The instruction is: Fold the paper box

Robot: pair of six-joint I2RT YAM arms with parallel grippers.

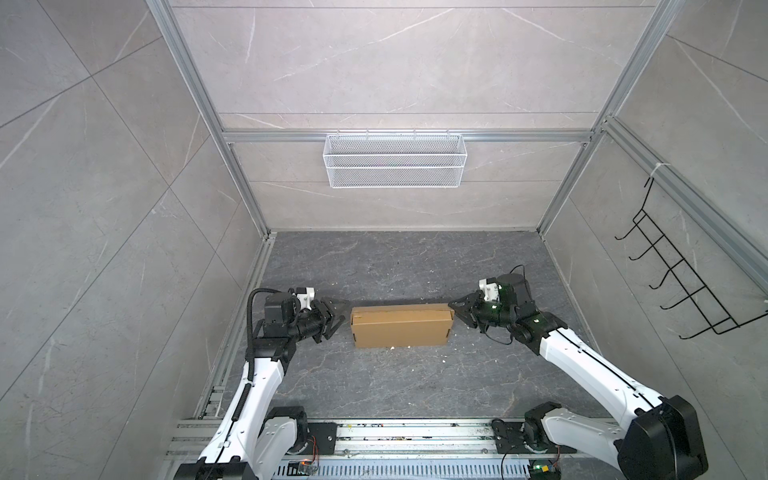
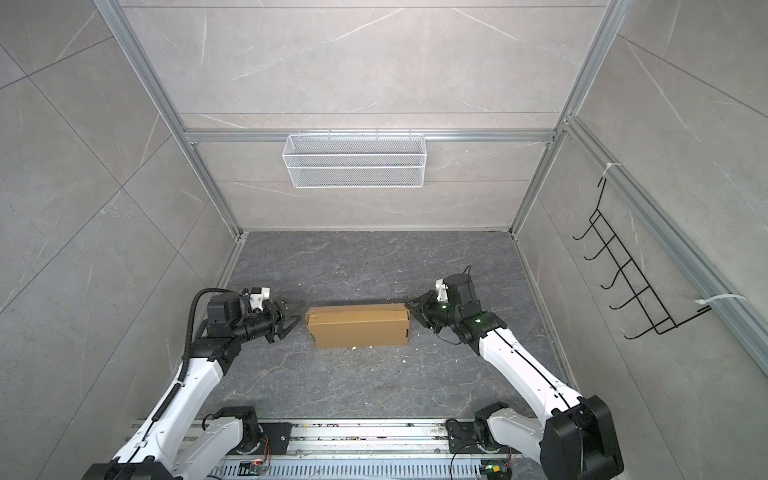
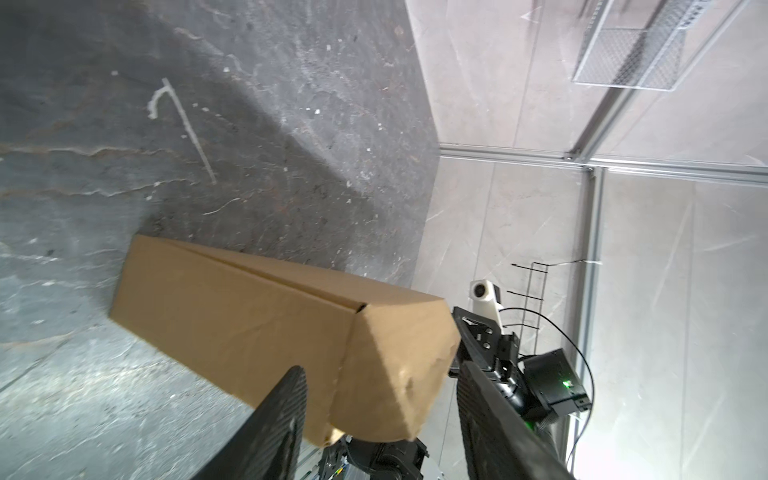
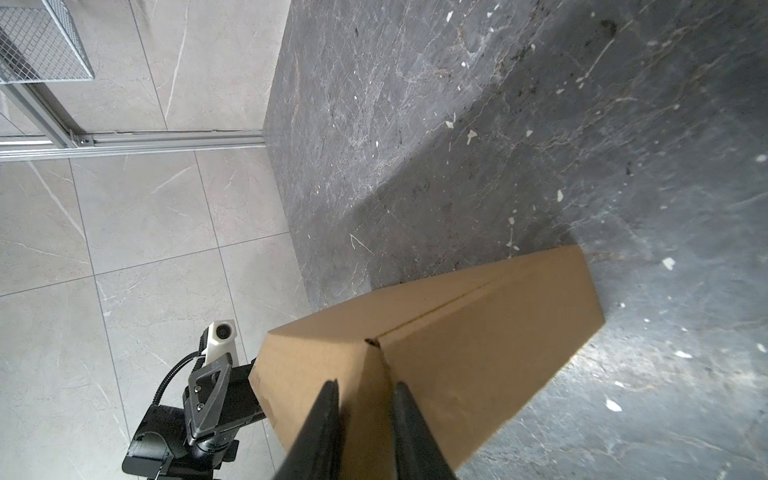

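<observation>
Starting at the left gripper [image 1: 343, 312]: jaws wide, holding nothing, just off the box's [image 1: 399, 330] left end. Right gripper [image 1: 454, 311] jaws are narrow at the far right corner; we can't tell if they pinch card. Box lies closed, long axis left-right, mid-table [image 1: 374, 266], with open room front and back.

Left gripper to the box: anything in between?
Nothing visible. The left gripper is open just off the left end of the paper box, with only bare tabletop in the gap. The right gripper is at the opposite end, out of that path.
</observation>
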